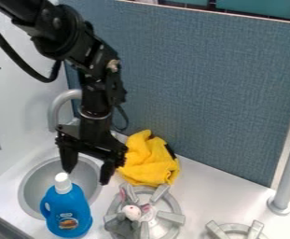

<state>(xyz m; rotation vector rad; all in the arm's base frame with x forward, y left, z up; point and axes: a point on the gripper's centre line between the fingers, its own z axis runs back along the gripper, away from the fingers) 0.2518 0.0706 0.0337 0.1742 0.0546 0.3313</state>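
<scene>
The black gripper (86, 172) hangs open over the sink, its two fingers spread apart with nothing between them. Just below and in front of it stands a blue bottle (68, 210) with a white cap, upright at the sink's front edge; the cap is close to the left finger. To the right of the gripper, a crumpled yellow cloth (148, 161) lies against the blue partition. A grey and white plush toy (126, 223) with pink ears rests on the left burner (171, 216).
The round grey sink (31, 186) has a curved faucet (55, 106) behind it, left of the arm. A second burner (235, 228) is at the lower right, with a grey post (289, 170) beyond it. The blue partition (203, 84) bounds the counter at the back.
</scene>
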